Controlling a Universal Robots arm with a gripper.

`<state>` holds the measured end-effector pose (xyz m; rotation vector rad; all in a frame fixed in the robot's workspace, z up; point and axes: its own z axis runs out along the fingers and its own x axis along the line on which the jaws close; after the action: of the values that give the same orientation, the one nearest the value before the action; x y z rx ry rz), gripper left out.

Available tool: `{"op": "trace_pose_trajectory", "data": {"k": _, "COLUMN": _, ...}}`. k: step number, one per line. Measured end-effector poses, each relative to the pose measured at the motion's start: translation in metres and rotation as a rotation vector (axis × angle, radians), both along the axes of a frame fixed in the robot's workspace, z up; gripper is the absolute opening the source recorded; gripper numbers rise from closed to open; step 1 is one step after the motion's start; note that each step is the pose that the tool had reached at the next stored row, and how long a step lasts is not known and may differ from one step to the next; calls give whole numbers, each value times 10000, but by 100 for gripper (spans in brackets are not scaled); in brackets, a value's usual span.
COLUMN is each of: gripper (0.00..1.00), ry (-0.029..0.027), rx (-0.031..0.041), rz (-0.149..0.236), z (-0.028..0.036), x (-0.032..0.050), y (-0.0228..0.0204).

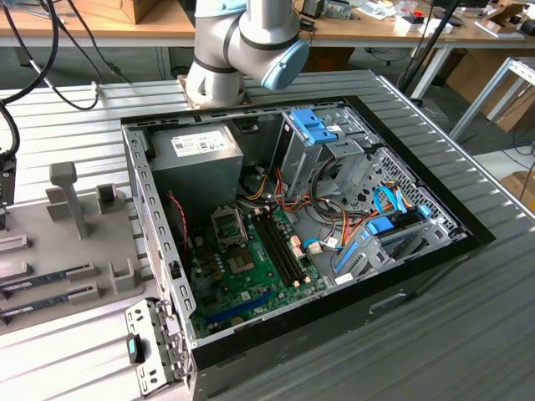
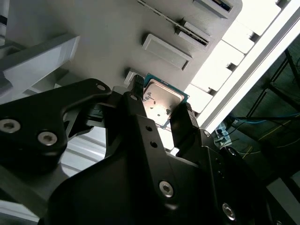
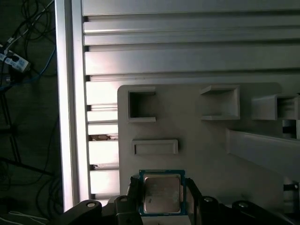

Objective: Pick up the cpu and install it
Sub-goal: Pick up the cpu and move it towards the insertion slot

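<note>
At the exterior view's left a grey tray [image 1: 58, 242] lies on the ribbed metal table [image 1: 468, 317], with two memory sticks [image 1: 42, 280] standing in its slots. Just beside it toward the right is the open computer case [image 1: 159, 251]. Inside the case are the boxy power supply [image 1: 201, 146], the green board [image 1: 251, 271] with its square socket [image 1: 227, 224], and a drive cage [image 1: 322, 138] with blue clips. The arm [image 1: 242, 42] rises behind the case. In both wrist views the gripper [image 3: 161, 200] [image 2: 159, 101] hangs over the tray [image 3: 211, 154] [image 2: 93, 33] with the cpu [image 3: 161, 192] [image 2: 161, 99] between its black fingers [image 3: 132, 199] [image 2: 180, 122]. The jaws are clenched against two opposite edges of the chip. The cpu sits flat, parallel to the tray's surface, with its pale metal top turned toward the cameras and a thin green rim showing around it. Being square, it has no long axis, and in the first wrist view its sides run in line with the tray's edges. It hangs near the tray's border with the table [image 3: 187, 56], just beside a shallow rectangular pocket [image 3: 154, 146].
</note>
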<state>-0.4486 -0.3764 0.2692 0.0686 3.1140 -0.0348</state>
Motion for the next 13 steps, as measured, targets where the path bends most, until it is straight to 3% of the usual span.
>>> {"op": "trace_pose_trajectory", "data": {"k": 13, "gripper": 47, "ry": 1, "rx": 16, "rz": 0, "z": 53, "x": 1, "y": 0}}
